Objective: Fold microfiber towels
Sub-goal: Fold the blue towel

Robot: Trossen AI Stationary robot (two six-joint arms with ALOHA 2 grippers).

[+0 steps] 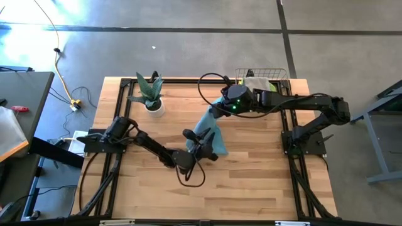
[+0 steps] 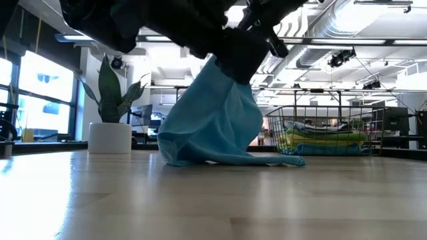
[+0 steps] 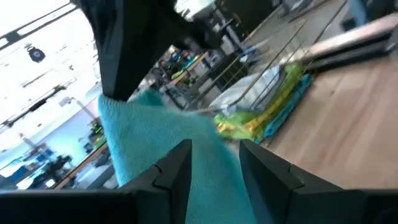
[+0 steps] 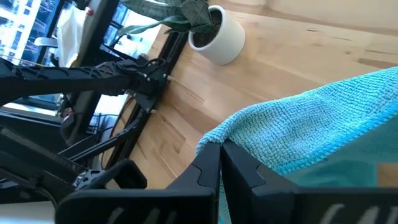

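- Grey concrete floor surrounded the wooden bench (image 1: 251, 182), which carried both dark arms on a black frame.
- At the bench's far edge, toward the left arm's side, stood a potted plant (image 1: 151, 95) in a white pot.
- A metal wire basket (image 1: 264, 80) sat at the far corner on the right arm's side, holding a pile of folded cloths (image 2: 325, 141); yellow, green and blue layers showed through the wire in the low view.
- One teal-blue towel (image 1: 210, 133) was near the middle of the bench, lifted at its top edge so it hung in a tent shape, its lower hem trailing on the wood.
- The right gripper (image 4: 221, 155) was over the towel's upper part, its jaws pinched tight on a fold of the cloth at the towel's edge.
- The left gripper (image 3: 214, 171) was beside the towel's lower portion, on the near side; its jaws stood partly apart with teal cloth between the fingers (image 3: 177, 168), though whether they actually gripped it could not be told.
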